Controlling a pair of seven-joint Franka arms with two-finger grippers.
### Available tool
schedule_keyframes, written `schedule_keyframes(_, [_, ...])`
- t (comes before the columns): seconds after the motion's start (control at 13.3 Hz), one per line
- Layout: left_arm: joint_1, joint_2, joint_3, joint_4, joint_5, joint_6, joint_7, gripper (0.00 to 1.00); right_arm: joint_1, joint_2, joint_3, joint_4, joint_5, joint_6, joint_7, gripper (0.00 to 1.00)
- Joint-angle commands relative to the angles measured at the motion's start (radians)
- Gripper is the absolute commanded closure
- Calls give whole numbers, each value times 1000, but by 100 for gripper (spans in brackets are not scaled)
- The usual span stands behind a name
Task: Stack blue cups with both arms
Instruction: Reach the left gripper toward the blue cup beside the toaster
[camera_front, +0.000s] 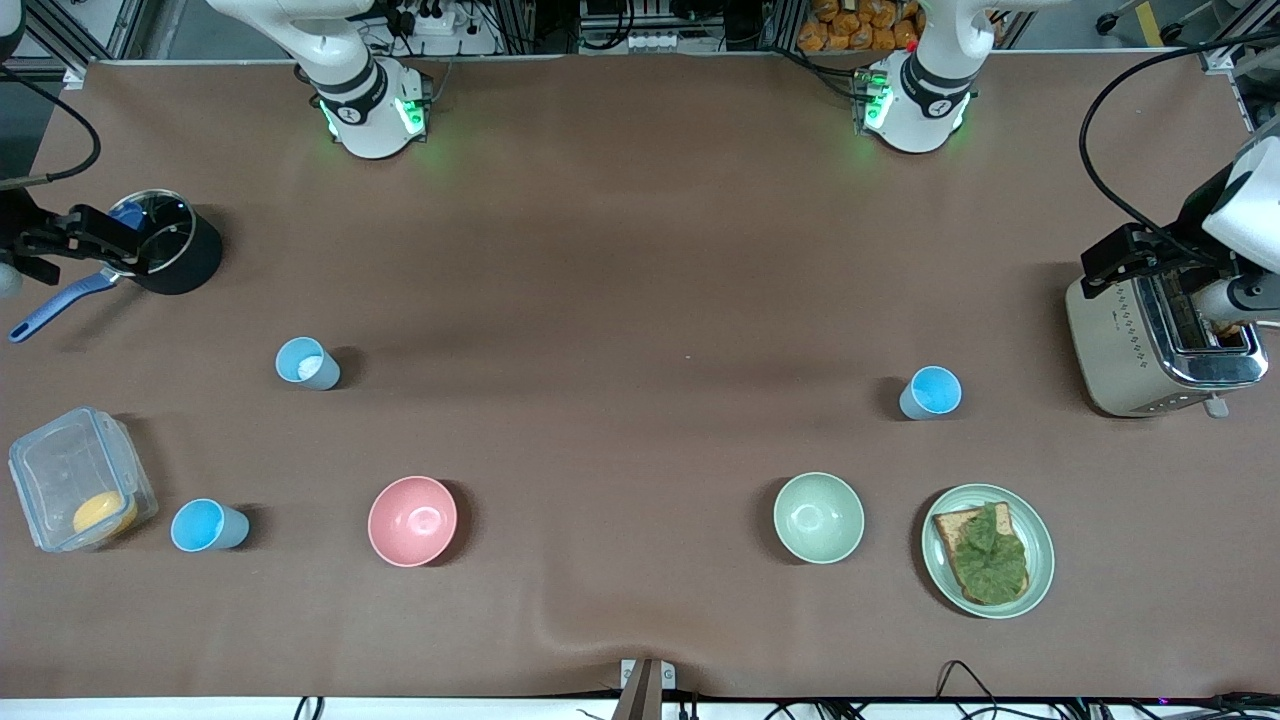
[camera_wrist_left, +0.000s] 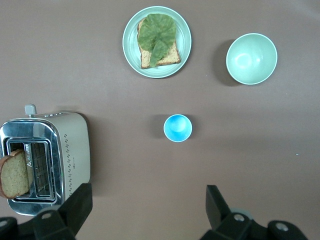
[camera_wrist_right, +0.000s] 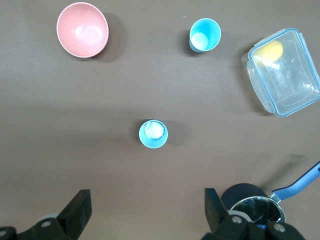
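Three blue cups stand upright and apart on the brown table. One with a pale inside is toward the right arm's end and shows in the right wrist view. A sky-blue one stands nearer the front camera beside a clear box, also in the right wrist view. The third is toward the left arm's end and shows in the left wrist view. My left gripper is open and empty, high up by the toaster. My right gripper is open and empty, high up by the pot.
A pink bowl and a pale green bowl stand near the front edge. A plate holds toast with lettuce. A toaster holds a bread slice. A black pot and a clear box holding a yellow piece stand at the right arm's end.
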Motion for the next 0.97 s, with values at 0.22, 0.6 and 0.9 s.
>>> schedule_keyframes(0.22, [1,-13,10,-3,-21,-16,8,0,3,-5,1,-4,-15,3,12,0])
schedule_keyframes(0.6, [41,6,11,-88,-62,45,10,0,3,-5,1,-2,-15,3,12,0])
schedule_keyframes(0.9, [42,0,4,-283,-59,247,11,0,-1,-5,3,-4,-12,3,12,0])
